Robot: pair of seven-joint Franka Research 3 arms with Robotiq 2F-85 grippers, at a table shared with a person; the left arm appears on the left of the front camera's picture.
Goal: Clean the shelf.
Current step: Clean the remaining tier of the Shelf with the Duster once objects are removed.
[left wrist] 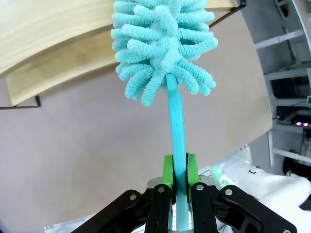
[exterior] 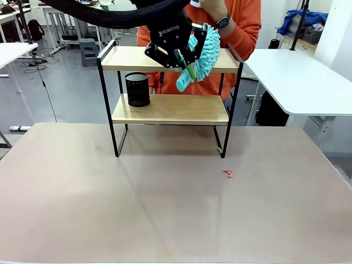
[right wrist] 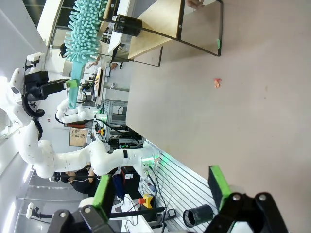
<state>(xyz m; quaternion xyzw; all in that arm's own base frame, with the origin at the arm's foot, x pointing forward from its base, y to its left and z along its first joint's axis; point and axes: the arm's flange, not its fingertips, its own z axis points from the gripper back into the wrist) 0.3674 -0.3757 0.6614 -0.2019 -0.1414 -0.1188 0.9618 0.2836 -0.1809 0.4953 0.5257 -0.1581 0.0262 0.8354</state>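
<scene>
The shelf (exterior: pixel 165 110) stands at the table's far side, with two light wooden boards in a black frame. My left gripper (exterior: pixel 187 61) hangs in front of its top board, shut on the handle of a teal fluffy duster (exterior: pixel 206 49). The duster head lies against the right part of the top board's front edge; whether it touches, I cannot tell. In the left wrist view the green pads (left wrist: pixel 168 170) clamp the teal duster handle (left wrist: pixel 176 121), and the duster head (left wrist: pixel 163 43) reaches toward the shelf boards (left wrist: pixel 48 29). My right gripper (right wrist: pixel 161 187) stands open and holds nothing, well away from the shelf (right wrist: pixel 160 24).
A black mesh cup (exterior: pixel 137 89) stands on the left of the lower board. A person in an orange top (exterior: pixel 247 27) stands behind the shelf, one hand (exterior: pixel 212 8) raised above it. A small red scrap (exterior: pixel 227 174) lies on the table (exterior: pixel 165 209) in front of the shelf's right leg.
</scene>
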